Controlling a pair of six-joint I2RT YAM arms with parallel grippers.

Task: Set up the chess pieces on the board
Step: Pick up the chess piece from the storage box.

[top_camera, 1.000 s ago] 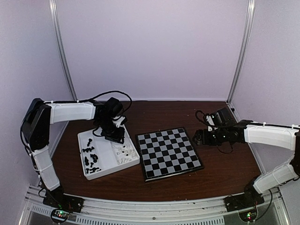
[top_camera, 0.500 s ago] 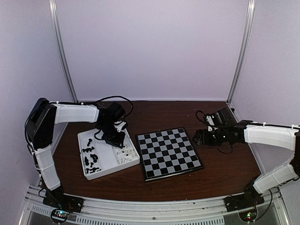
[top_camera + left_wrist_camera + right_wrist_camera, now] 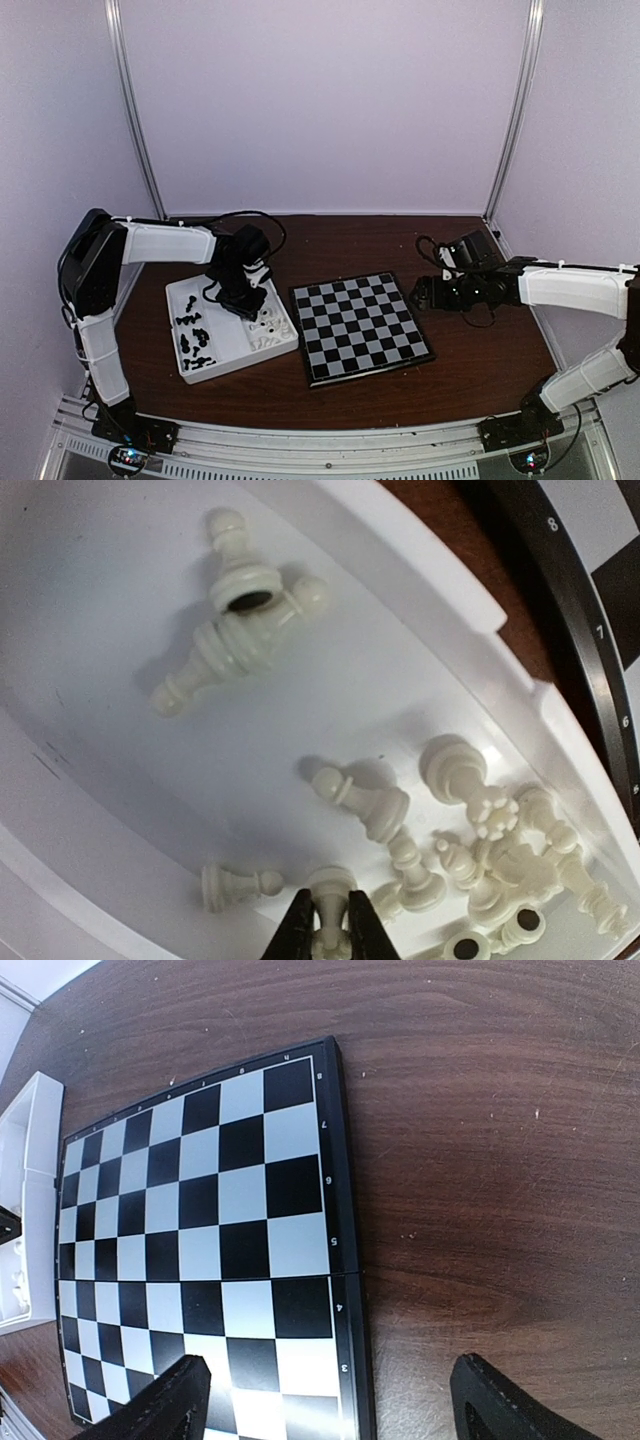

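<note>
On the board nothing is set; a white piece is pinched by the left end effector, the right end effector spread wide.

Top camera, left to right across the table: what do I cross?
Black chess pieces in the white tray → cream-white pieces in the same tray → chessboard → right gripper, open, just past the board's right edge.
</note>
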